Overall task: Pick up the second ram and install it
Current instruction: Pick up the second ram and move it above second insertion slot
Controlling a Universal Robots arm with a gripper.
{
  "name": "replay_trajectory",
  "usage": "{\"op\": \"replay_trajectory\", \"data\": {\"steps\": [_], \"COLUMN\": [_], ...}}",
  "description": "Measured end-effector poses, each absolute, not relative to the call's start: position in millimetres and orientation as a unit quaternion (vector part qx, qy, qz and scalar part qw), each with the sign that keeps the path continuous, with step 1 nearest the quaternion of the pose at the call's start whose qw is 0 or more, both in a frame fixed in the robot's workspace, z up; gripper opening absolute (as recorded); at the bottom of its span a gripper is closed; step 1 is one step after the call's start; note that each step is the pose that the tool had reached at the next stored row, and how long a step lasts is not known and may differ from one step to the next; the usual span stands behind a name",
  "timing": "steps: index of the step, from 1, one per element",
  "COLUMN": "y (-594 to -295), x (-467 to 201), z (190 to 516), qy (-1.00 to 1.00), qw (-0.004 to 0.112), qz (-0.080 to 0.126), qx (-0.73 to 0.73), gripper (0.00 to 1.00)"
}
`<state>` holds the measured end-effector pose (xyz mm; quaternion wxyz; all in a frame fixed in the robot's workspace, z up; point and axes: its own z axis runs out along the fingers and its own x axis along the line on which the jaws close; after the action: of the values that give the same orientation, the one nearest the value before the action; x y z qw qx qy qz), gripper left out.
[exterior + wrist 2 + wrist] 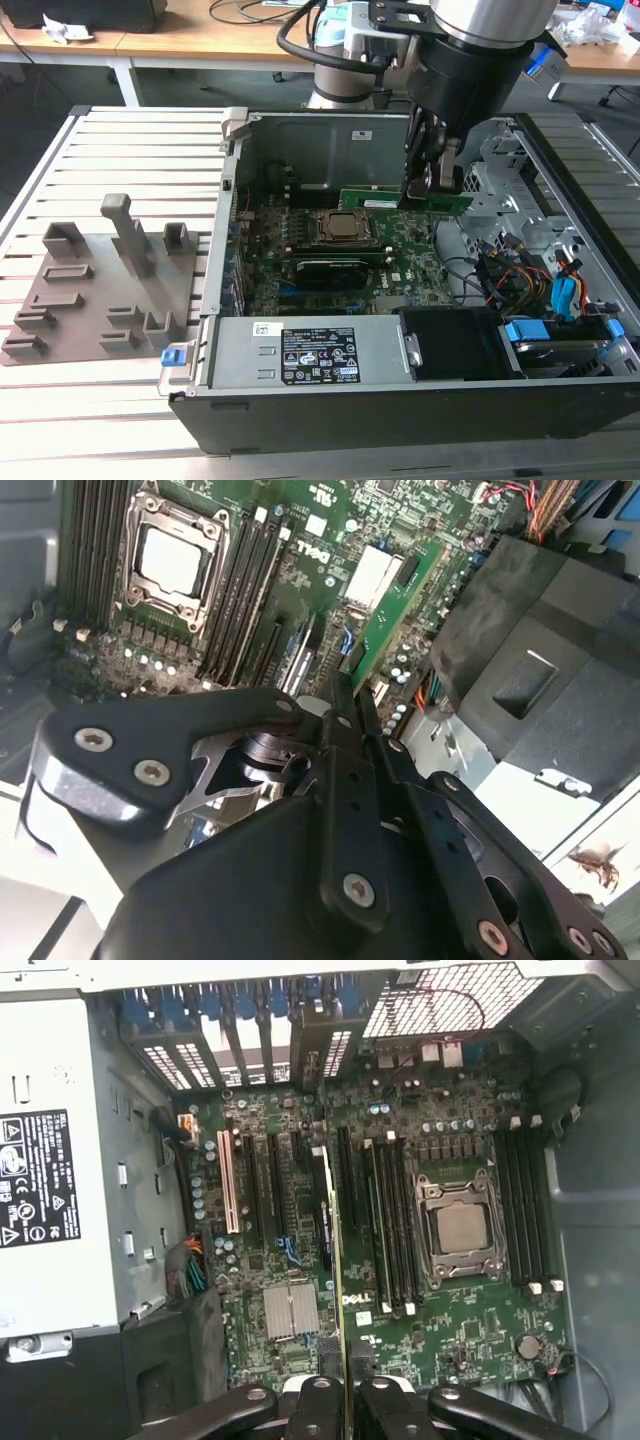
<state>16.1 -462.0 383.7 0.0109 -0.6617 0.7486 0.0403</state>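
Note:
The second ram (385,199) is a slim green strip held edge-down over the motherboard (410,250) inside the open computer case. My gripper (432,186) is shut on its end toward the exterior view's right. In the second wrist view the ram (395,585) shows its green board and dark chips, sticking out past my gripper (345,695). In the first wrist view the ram (335,1250) appears edge-on, rising from my gripper (341,1385) beside the dark memory slots (385,1230). It hangs above the board, not seated in a slot.
The CPU socket (343,228) lies in the middle of the board. A power supply (310,355) and a black shroud (450,340) line the case's near side. Cables and drive bays (545,285) crowd the exterior view's right. A grey holder tray (100,290) rests outside the case.

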Motion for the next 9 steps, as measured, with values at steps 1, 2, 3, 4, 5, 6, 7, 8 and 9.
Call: {"op": "replay_trajectory", "data": {"steps": [1, 2, 3, 4, 5, 6, 7, 8, 9], "y": [-462.0, -462.0, -462.0, -462.0, -462.0, -462.0, -461.7, -460.9, -460.0], "x": [16.5, 17.0, 17.4, 18.1, 18.5, 19.2, 21.0, 21.5, 21.7], "z": [383.2, 382.6, 382.2, 381.3, 380.8, 380.0, 377.3, 375.4, 374.3], "qy": [0.749, 0.749, 0.749, 0.749, 0.749, 0.749, 0.749, 0.749, 0.749], "qw": [0.011, 0.011, 0.011, 0.011, 0.011, 0.011, 0.011, 0.011, 0.011], "qz": [0.04, 0.04, 0.04, 0.04, 0.04, 0.04, 0.04, 0.04, 0.04], "qx": [-0.662, -0.662, -0.662, -0.662, -0.662, -0.662, -0.662, -0.662, -0.662], "gripper": [0.14, 0.14, 0.14, 0.14, 0.14, 0.14, 0.14, 0.14, 0.14]}}
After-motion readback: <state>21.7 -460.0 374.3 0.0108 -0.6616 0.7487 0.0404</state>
